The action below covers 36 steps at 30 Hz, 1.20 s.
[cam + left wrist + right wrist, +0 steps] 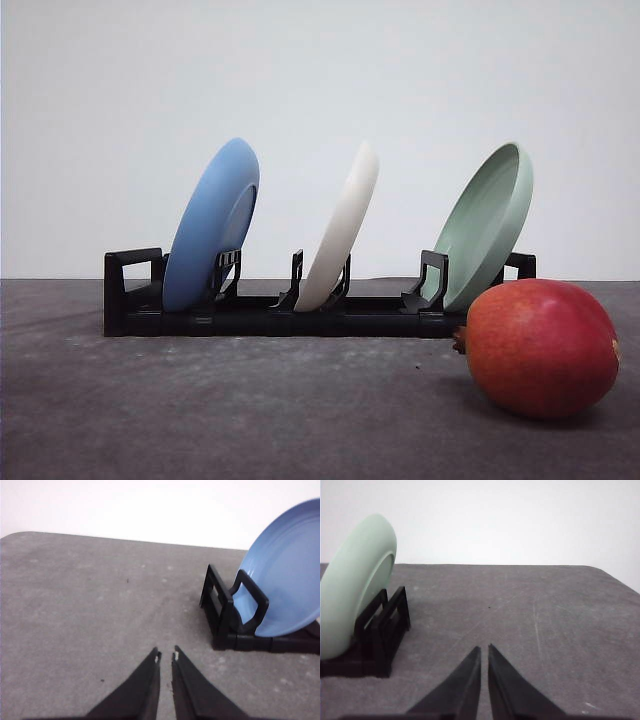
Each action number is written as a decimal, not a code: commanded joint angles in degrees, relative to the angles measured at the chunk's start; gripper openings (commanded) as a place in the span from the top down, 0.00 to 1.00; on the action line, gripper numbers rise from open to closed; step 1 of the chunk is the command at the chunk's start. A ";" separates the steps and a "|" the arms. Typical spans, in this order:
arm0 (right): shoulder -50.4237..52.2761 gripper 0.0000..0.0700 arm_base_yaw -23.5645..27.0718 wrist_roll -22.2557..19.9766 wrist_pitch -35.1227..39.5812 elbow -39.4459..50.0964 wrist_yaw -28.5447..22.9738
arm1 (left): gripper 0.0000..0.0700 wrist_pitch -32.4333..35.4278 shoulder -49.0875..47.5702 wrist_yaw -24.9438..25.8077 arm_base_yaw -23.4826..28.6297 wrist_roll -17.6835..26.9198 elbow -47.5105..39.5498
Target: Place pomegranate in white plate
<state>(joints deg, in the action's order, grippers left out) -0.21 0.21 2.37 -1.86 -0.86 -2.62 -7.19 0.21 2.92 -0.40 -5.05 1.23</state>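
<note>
On the table [250,410], a rack [270,312] holds blue [208,225], white [340,228] and green [485,225] plates on edge; pomegranate [540,347] lies near the front right; both grippers [166,656] [484,649] pinched closed, empty.

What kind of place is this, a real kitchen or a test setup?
Most likely a lab test bench, not a kitchen: a bare grey table before a blank white wall, with only a black plate rack holding three plates and one pomegranate staged on it.

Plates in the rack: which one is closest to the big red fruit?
The pale green plate, at the rack's right end, right behind the pomegranate. The white plate stands in the middle, the blue plate farthest left.
</note>
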 commanded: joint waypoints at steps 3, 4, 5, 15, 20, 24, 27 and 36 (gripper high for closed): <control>0.00 0.97 -0.02 6.83 4.69 0.06 -0.45 | 0.97 4.28 0.02 -0.09 0.02 -3.73 -0.52; 0.00 0.98 -0.02 8.84 6.22 -0.04 -0.40 | 0.97 6.18 0.02 -0.09 0.02 -3.77 -0.52; 0.00 0.99 -0.02 10.97 7.01 -0.36 -0.36 | 0.98 7.92 0.02 -0.09 0.02 -3.75 -0.52; -0.07 0.99 -0.02 14.06 0.69 -11.54 2.21 | 0.98 12.43 0.11 -0.59 0.02 -2.94 6.83; -1.82 0.99 -0.02 13.23 -12.76 -22.12 2.84 | 0.98 -1.65 1.79 -0.83 0.02 -2.96 17.94; -5.36 0.99 -0.02 10.95 -21.69 -29.11 4.70 | 0.98 -14.63 5.52 -0.83 0.02 -2.96 27.88; -8.70 0.99 -0.02 9.33 -26.44 -32.88 6.55 | 0.98 -22.36 9.51 -0.81 0.02 -2.96 34.26; -18.71 0.99 -0.09 6.98 -31.47 -35.47 15.94 | 0.98 -33.96 22.61 1.83 0.00 -1.80 43.13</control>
<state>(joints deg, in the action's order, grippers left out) -18.19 0.16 10.40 -33.53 -35.53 12.63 -41.37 22.08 4.18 -0.40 -7.94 43.11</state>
